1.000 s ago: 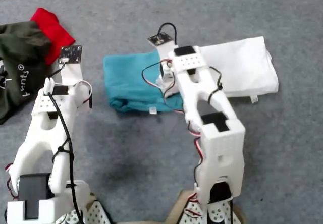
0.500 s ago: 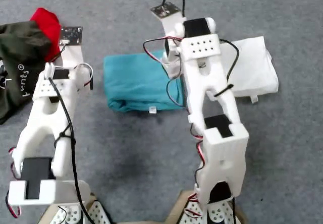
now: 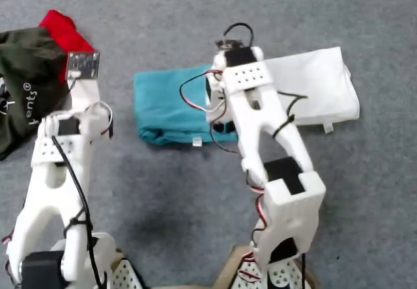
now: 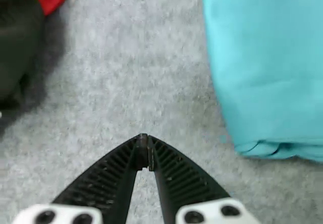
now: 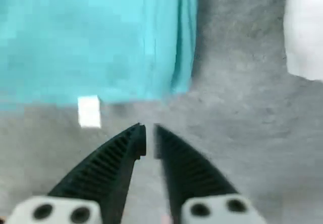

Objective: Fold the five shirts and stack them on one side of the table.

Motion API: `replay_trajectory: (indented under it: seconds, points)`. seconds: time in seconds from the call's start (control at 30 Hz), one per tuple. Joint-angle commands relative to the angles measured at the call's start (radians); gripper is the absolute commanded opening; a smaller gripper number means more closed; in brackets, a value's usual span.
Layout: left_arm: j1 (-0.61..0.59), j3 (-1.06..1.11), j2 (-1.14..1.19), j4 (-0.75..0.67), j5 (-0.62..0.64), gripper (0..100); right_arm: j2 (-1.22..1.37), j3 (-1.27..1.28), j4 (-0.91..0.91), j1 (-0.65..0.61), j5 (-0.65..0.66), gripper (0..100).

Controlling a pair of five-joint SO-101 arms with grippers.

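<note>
- The dark shirt (image 3: 26,94) lies crumpled at about 9 o'clock on the grey table (image 3: 163,198). It carries white print that I leave unread.
- The red shirt (image 3: 65,35) is bunched at 10 o'clock, touching the dark shirt's far edge.
- The left gripper (image 4: 144,153) hangs over bare table, its two black fingers pressed together at the tips and holding nothing. From that arm's wrist in the high view, the red shirt is at 11 o'clock, the dark shirt at 9 o'clock and the teal shirt at 3 o'clock. None of them touches the fingers.
- The teal shirt (image 3: 169,107) lies folded near the table's middle, towards 12 o'clock. A white tag (image 5: 89,111) sticks out from its near folded edge, and any writing on it is too small to make out.
- The right gripper (image 5: 150,141) has its fingers only a sliver apart, with nothing between them. Their tips are over bare table just short of the teal shirt's near edge, beside the white tag.
- The white shirt (image 3: 319,87) lies folded at 2 o'clock, near the teal shirt. A small tag (image 3: 328,128) shows at its near edge, and no writing can be read on it.
</note>
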Motion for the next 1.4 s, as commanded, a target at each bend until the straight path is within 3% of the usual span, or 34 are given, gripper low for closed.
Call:
replay_trajectory:
  seconds: [0.0, 0.1, 0.3, 0.53, 0.6, 0.7, 0.8, 1.13, 1.37]
  points:
    - [-0.019, 0.038, -0.046, -0.021, -0.008, 3, -0.062, 0.002, -0.083, -0.034, -0.230, 26.2]
    - [-0.025, 0.047, -0.051, -0.021, -0.008, 3, -0.048, 0.002, -0.153, -0.060, -0.347, 36.5]
    - [-0.025, 0.048, -0.051, -0.020, -0.008, 3, 0.137, -0.007, -0.324, -0.066, -0.474, 37.1]
    - [-0.025, 0.048, -0.052, -0.020, -0.008, 3, 0.355, -0.067, -0.396, -0.029, -0.488, 37.0]
    - [-0.025, 0.048, -0.052, -0.020, -0.008, 3, 0.383, -0.113, -0.344, -0.023, -0.488, 33.9]
    - [-0.025, 0.047, -0.052, -0.020, -0.008, 3, 0.397, -0.174, -0.265, -0.021, -0.477, 20.3]
    - [-0.025, 0.038, -0.052, -0.023, -0.008, 3, 0.400, -0.225, -0.210, -0.021, -0.402, 3.8]
    - [-0.016, 0.007, -0.043, -0.028, -0.006, 3, 0.394, -0.369, -0.097, 0.021, -0.279, 1.3]
    - [-0.022, 0.005, -0.043, -0.026, -0.006, 3, 0.395, -0.653, 0.011, 0.061, -0.063, 1.3]
